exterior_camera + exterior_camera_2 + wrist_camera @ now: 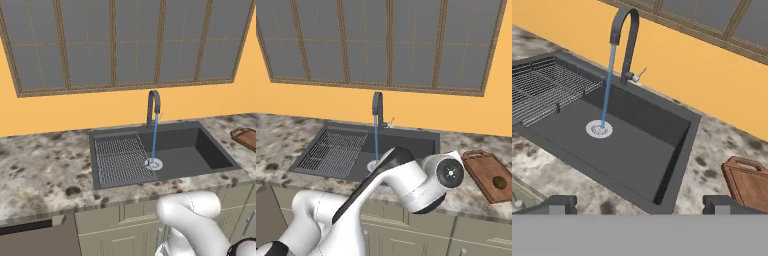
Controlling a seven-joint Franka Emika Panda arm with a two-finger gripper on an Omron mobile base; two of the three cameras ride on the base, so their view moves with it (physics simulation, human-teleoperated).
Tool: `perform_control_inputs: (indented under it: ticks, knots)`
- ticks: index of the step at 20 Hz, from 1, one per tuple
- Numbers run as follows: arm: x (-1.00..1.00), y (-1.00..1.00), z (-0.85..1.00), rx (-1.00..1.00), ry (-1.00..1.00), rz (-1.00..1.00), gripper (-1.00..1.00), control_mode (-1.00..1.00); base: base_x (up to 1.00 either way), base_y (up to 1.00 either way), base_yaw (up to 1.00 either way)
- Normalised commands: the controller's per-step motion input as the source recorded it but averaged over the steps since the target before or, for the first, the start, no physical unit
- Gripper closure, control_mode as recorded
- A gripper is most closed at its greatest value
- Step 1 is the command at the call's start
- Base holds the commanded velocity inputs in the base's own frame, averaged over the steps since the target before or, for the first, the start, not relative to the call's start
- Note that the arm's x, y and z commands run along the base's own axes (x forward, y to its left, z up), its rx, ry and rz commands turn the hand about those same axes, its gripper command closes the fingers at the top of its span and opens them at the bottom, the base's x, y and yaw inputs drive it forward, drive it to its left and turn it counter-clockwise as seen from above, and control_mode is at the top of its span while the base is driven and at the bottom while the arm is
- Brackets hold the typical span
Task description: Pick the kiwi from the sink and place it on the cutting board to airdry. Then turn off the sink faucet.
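The brown kiwi (499, 182) lies on the reddish-brown cutting board (481, 170), which rests on the counter right of the sink (406, 133). The board (751, 183) also shows at the lower right of the hand view and at the right edge of the left base view (246, 136). The dark gooseneck faucet (626, 40) stands behind the basin (637, 150), and a blue stream of water runs from it onto the round drain (599, 129). My gripper (642, 205) is open and holds nothing, hovering above the counter's front edge between sink and board.
A wire grid rack (120, 157) fills the left half of the sink (212, 150). Speckled stone counter (45, 170) stretches to both sides. A large window sits on the orange wall behind the faucet (153, 107). My white arm crosses the foreground.
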Motion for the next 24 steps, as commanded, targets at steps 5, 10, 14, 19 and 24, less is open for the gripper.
perform_control_inputs:
  ticks: [5, 10, 14, 19, 24]
  knots:
    - [0.00, 0.04, 0.52, 0.08, 0.02, 0.37, -1.00, -1.00, 0.00, 0.00, 0.00]
    - [0.00, 0.17, 0.15, 0.05, 0.09, 0.30, -1.00, -1.00, 0.00, 0.00, 0.00]
    - [-0.02, 0.30, 0.01, 0.00, -0.01, 0.14, -1.00, -1.00, 0.00, 0.00, 0.00]
    - [-0.16, 0.62, -0.01, 0.01, -0.10, -0.15, -1.00, -1.00, 0.00, 0.00, 0.00]
    - [-0.31, 0.58, -0.01, 0.05, -0.03, -0.35, -1.00, -1.00, 0.00, 0.00, 0.00]
